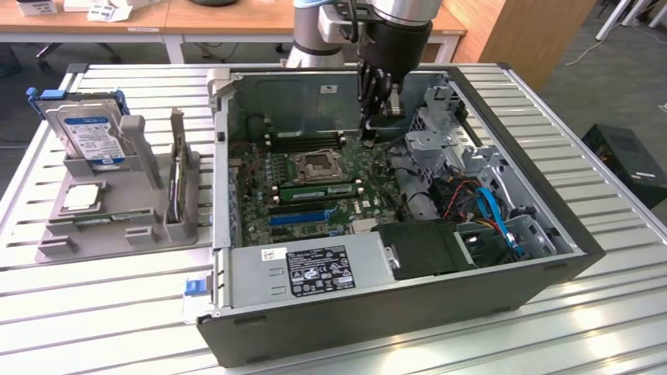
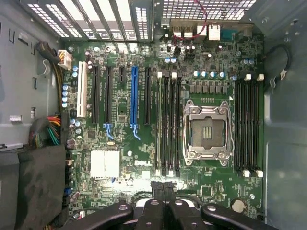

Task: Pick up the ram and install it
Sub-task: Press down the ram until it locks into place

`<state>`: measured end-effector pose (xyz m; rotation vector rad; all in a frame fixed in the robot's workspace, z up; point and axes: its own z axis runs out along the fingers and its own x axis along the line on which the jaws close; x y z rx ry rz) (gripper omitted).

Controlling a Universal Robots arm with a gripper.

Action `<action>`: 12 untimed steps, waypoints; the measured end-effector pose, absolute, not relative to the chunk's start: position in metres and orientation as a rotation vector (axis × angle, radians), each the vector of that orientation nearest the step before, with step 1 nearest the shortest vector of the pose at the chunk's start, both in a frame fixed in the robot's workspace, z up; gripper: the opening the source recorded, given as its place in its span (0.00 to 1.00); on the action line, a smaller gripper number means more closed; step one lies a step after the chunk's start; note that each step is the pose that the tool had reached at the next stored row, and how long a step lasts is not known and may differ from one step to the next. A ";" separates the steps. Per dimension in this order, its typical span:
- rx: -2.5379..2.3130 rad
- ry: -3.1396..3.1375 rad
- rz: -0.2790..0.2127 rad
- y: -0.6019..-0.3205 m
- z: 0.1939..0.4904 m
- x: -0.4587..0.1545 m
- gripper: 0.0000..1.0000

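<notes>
Sitting seated in motherboard slot inside case [image 1: 521,226]: ram [image 1: 318,192].

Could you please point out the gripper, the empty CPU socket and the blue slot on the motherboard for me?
gripper [image 2: 163,188], wrist view, tips of its shut fingers.
CPU socket [image 2: 206,133], wrist view, centre of the open socket.
blue slot [image 2: 134,93], wrist view, middle of its length.

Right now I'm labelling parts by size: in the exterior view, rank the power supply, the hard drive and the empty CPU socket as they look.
1. Power supply, largest.
2. Hard drive, smaller.
3. CPU socket, smallest.
</notes>
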<state>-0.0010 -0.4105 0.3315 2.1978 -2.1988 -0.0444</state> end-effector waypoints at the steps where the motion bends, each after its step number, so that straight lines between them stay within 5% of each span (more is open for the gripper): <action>1: 2.198 -2.199 -0.044 -0.410 0.331 -0.001 0.11; 12: 2.200 -2.201 -0.050 -0.411 0.326 -0.001 0.11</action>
